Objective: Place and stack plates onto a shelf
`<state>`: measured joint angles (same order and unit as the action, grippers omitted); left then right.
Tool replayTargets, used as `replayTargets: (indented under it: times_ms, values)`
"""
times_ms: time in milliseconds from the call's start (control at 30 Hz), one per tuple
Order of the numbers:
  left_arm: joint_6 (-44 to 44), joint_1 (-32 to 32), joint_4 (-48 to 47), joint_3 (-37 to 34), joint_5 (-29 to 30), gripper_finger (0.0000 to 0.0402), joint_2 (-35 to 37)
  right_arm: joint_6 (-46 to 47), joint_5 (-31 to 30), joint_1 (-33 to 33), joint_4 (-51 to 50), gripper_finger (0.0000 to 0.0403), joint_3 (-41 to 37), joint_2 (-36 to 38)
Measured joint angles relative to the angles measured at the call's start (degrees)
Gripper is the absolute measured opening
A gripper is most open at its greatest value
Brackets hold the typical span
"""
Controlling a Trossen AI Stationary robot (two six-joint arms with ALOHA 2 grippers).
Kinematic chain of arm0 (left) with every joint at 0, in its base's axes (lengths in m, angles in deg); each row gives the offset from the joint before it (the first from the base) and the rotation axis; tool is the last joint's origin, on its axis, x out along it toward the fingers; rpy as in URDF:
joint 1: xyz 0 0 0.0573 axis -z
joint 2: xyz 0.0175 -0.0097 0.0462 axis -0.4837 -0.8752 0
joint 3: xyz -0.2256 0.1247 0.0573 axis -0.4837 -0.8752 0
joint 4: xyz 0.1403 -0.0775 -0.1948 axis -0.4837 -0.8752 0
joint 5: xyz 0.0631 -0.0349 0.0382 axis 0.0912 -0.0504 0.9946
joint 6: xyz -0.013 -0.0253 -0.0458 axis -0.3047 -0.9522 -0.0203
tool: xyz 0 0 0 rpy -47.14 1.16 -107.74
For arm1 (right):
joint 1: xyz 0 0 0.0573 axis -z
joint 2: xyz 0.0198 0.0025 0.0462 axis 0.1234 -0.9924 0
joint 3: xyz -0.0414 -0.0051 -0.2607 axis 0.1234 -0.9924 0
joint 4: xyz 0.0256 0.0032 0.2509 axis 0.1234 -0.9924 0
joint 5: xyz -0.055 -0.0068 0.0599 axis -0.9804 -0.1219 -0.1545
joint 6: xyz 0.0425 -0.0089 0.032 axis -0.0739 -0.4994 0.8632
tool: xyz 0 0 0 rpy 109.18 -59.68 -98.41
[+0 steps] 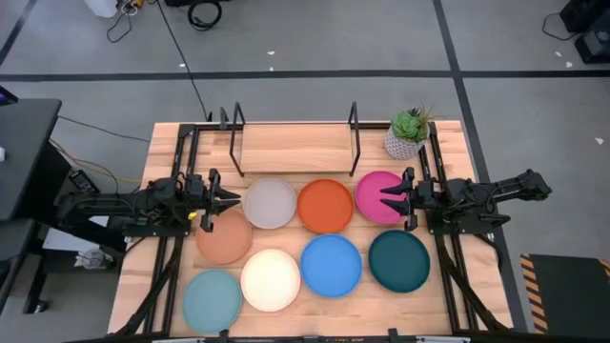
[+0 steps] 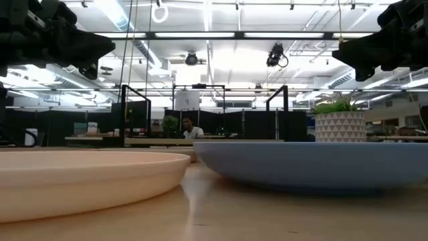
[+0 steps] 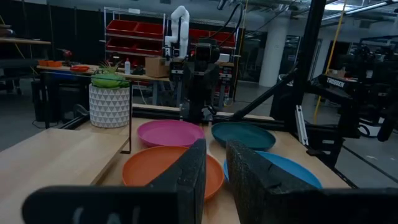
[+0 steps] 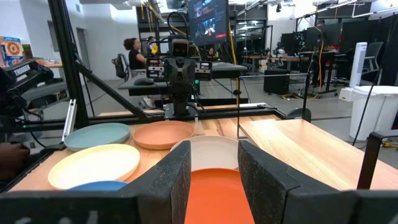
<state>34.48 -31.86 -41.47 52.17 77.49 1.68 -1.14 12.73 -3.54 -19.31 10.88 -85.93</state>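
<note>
Both arms are matte black, built of jointed blocky segments. The left claw ends in two dark, rough-faced wedge fingers, and so does the right claw.

The shelf board lies bare between its wire end frames. A potted plant stands just beside its right frame. Plates crowd the desk in front.

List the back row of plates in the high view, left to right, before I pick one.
Terracotta plate (set slightly nearer), grey plate, orange plate, magenta plate.
</note>
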Motion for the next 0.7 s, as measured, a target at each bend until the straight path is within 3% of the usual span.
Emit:
replayTargets:
  times_ms: [700]
  values:
    - [-1.6,0.0,3.4,0.0,0.0,0.0069,0.0,0.0,-0.2,0.0,0.6,0.0139,0.0,0.0]
